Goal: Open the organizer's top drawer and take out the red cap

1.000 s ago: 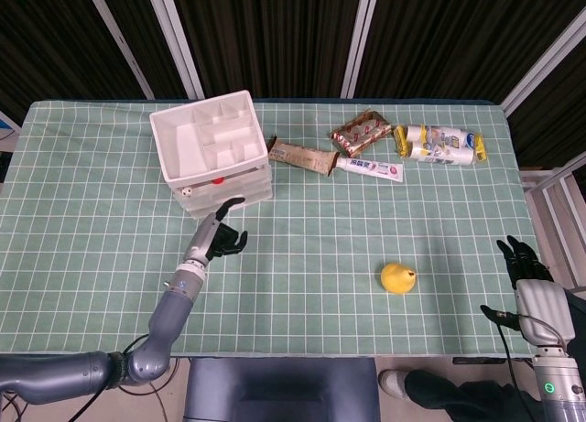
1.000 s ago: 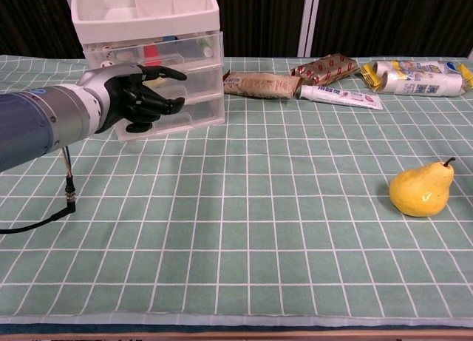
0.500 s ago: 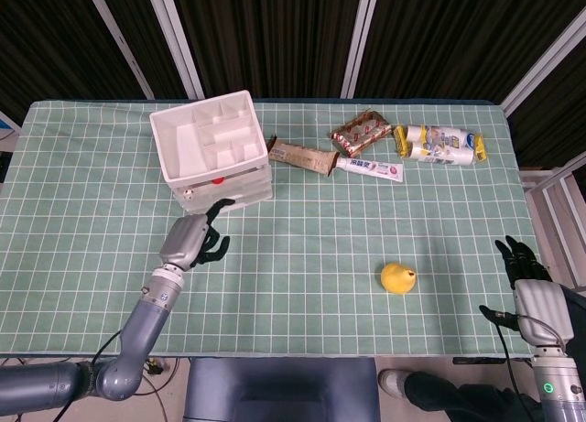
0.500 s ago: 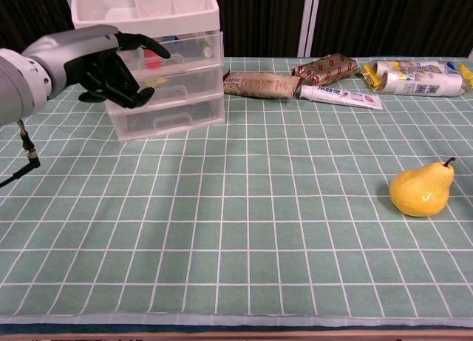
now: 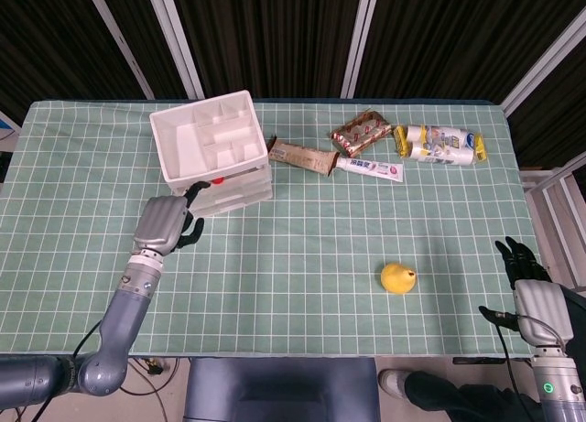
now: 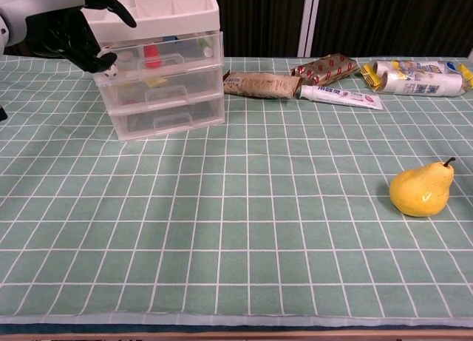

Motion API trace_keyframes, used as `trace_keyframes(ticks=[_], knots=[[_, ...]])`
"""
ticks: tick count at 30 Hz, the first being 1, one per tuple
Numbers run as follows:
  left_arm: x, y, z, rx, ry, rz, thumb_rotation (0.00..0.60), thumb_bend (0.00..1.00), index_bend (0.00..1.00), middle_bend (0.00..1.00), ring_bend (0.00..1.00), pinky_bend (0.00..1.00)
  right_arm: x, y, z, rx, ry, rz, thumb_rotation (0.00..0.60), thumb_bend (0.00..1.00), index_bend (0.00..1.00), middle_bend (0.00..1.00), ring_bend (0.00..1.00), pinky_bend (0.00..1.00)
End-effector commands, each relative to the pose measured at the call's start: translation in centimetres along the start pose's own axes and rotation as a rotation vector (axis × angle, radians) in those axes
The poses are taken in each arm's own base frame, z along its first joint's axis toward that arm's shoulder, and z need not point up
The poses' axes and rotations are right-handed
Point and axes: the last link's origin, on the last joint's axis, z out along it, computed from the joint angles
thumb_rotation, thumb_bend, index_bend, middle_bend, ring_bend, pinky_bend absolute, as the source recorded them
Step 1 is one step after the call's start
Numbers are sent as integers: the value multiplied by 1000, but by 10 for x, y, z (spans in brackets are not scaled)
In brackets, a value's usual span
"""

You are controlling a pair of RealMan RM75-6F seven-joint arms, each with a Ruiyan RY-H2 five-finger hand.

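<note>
From the head view, the left hand (image 5: 166,224) is seen empty with fingers loosely curled, just beside the organizer's (image 5: 212,148) front-left corner; the right hand (image 5: 525,262), fingers apart, holds nothing.

From the chest view, the top drawer (image 6: 159,56) is judged unopened, the red cap (image 6: 151,55) inside; everything remains undone.

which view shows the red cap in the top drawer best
The chest view: the red cap shows through the clear front of the organizer, inside the closed top drawer. In the head view it is only a small red spot under the organizer's white top tray.
</note>
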Motion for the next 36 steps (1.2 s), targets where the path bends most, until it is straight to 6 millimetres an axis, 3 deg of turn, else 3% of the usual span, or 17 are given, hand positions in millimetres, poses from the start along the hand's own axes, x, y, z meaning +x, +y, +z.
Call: trace_keyframes(ticks=[1,18,36], knots=[[1,-5,2,20,-2,12,600,472,192,990,945,935,0,0,0,-1,0,1,600,69,0,0,0,229],[-4,-19,7,95,-41,36,600,472,231,993,947,935,0,0,0,-9,-6,10,600,69,0,0,0,229],[-9,-17,9,122,-76,38,600,472,300,996,950,937,0,0,0,-14,-10,15,600,69,0,0,0,229]])
